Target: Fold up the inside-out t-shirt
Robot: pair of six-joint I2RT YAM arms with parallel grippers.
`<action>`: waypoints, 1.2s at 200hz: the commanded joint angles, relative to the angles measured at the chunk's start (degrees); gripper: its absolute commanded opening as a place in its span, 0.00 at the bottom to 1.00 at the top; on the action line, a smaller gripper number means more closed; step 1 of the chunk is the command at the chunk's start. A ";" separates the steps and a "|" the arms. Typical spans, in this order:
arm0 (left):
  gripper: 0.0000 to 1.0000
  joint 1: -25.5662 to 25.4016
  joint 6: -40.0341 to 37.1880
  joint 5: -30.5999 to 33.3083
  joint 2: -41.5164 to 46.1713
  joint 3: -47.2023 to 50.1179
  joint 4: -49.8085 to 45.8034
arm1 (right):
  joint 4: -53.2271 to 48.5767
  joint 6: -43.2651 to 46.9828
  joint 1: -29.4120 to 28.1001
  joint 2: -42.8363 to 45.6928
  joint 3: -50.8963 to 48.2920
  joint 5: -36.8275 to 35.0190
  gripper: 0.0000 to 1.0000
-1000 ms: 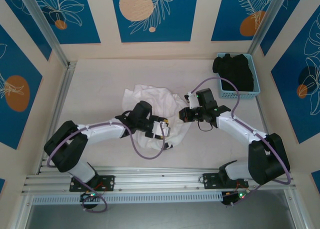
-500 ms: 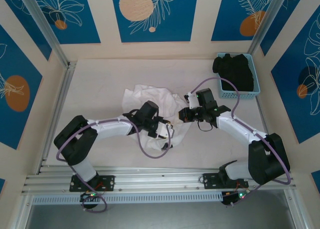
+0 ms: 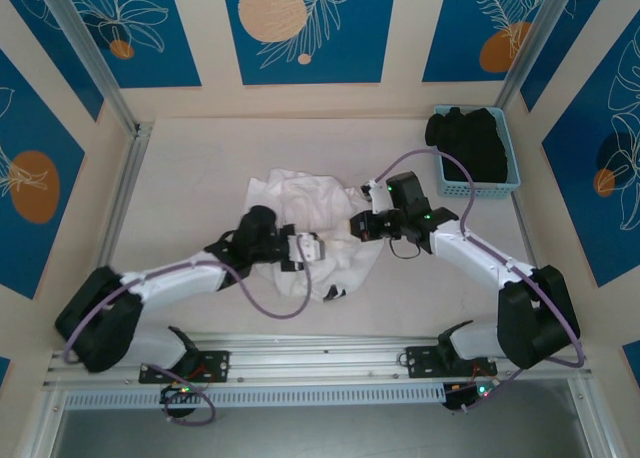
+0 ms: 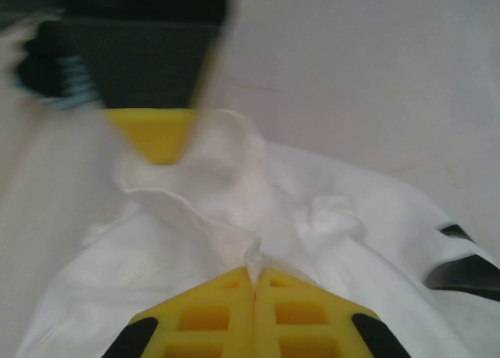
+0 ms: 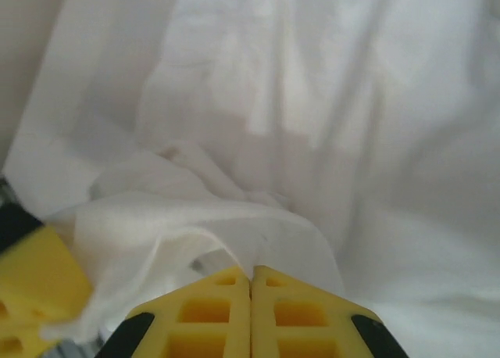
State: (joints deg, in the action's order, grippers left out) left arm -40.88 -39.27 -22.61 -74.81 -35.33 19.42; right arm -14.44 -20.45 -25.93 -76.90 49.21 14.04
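Observation:
The white, wrinkled inside-out t-shirt (image 3: 300, 200) lies bunched in the middle of the table. My left gripper (image 3: 312, 249) sits over its near part. In the left wrist view the yellow jaws (image 4: 254, 270) are shut, with a pinch of the shirt's cloth (image 4: 312, 217) between their tips. My right gripper (image 3: 358, 226) is at the shirt's right edge. Its yellow jaws (image 5: 251, 270) are shut on a raised fold of the white cloth (image 5: 312, 100). The two grippers are close together, and a yellow finger of each shows in the other's wrist view.
A light blue basket (image 3: 505, 183) holding a black garment (image 3: 465, 138) stands at the back right. An aluminium rail (image 3: 120, 213) runs along the table's left side. Bare table (image 3: 200, 168) lies left of and behind the shirt.
My left gripper has shut on the shirt's cloth, and its arm has risen a little and stretched out to the left. My right gripper has shifted slightly left, still on the cloth.

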 commanded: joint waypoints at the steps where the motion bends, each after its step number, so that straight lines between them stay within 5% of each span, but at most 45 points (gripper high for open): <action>1: 0.00 3.62 18.06 7.99 8.54 6.33 16.43 | 1.51 -0.44 -4.55 -2.38 5.36 5.83 0.18; 34: 0.00 7.70 35.50 30.27 21.90 9.18 12.87 | -1.46 2.04 -4.28 1.11 6.02 -0.72 0.37; 54: 0.00 10.00 41.32 37.57 27.40 8.41 5.65 | -0.05 0.79 -1.76 1.98 4.32 -5.59 0.45; 97: 0.00 11.44 45.74 40.19 33.30 8.86 -0.68 | -3.23 1.25 -1.65 -13.08 12.68 -15.31 0.53; 147: 0.00 11.49 49.52 38.74 33.49 9.51 -3.12 | -5.01 2.51 -3.31 -30.05 23.69 -17.27 0.57; 164: 0.00 11.51 50.06 38.69 33.58 9.53 -3.67 | -5.59 2.31 -3.86 -34.44 26.19 -18.07 0.49; 198: 0.00 11.71 51.35 38.58 34.09 7.48 -6.73 | -2.50 2.06 -2.80 -30.77 24.98 -17.62 0.07; 240: 0.00 14.94 56.43 34.40 35.01 0.82 -11.87 | 0.72 0.95 5.63 -8.98 17.89 -16.11 0.00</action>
State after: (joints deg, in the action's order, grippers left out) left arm -28.69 12.71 14.76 -41.19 -28.71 9.54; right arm -17.28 -18.33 -25.78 -100.03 69.52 -3.64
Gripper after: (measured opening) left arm 0.057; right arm 0.066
